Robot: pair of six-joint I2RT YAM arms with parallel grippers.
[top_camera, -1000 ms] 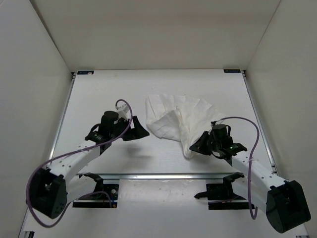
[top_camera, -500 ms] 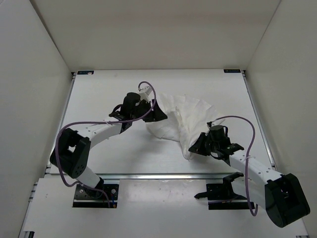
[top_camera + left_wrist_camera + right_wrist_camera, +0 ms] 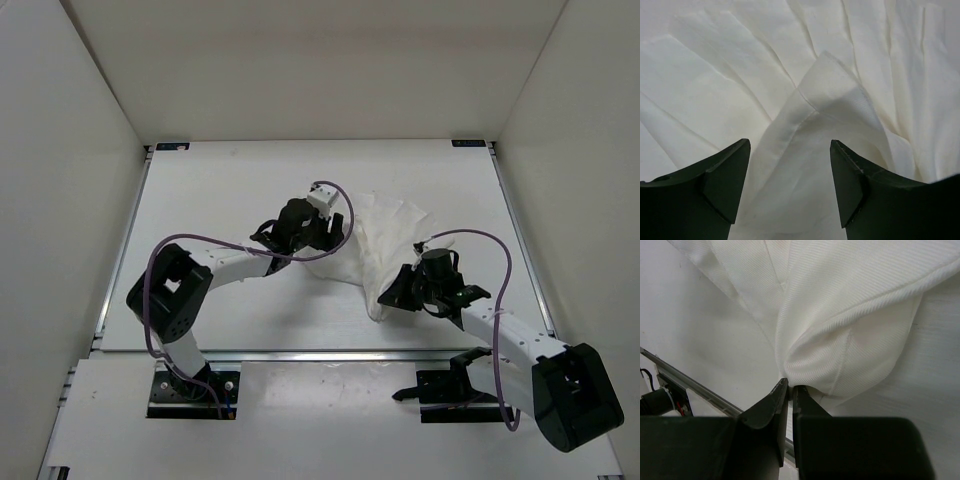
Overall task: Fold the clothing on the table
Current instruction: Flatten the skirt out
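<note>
though thin and soft, the clothing (image 3: 385, 245): white, fan-pleated, creased

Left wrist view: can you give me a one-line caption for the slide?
Left gripper, jaws open, poised over a folded-over corner of the pleated white clothing.

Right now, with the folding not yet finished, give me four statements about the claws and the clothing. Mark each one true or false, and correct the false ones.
1. The right claw is shut on an edge of the clothing. True.
2. The left claw is clamped tight on the fabric. False: its jaws stand apart over a raised fold.
3. The clothing is folded into a neat flat rectangle. False: it lies rumpled, with its pleats fanning out.
4. The clothing lies wholly on the table. True.
</note>
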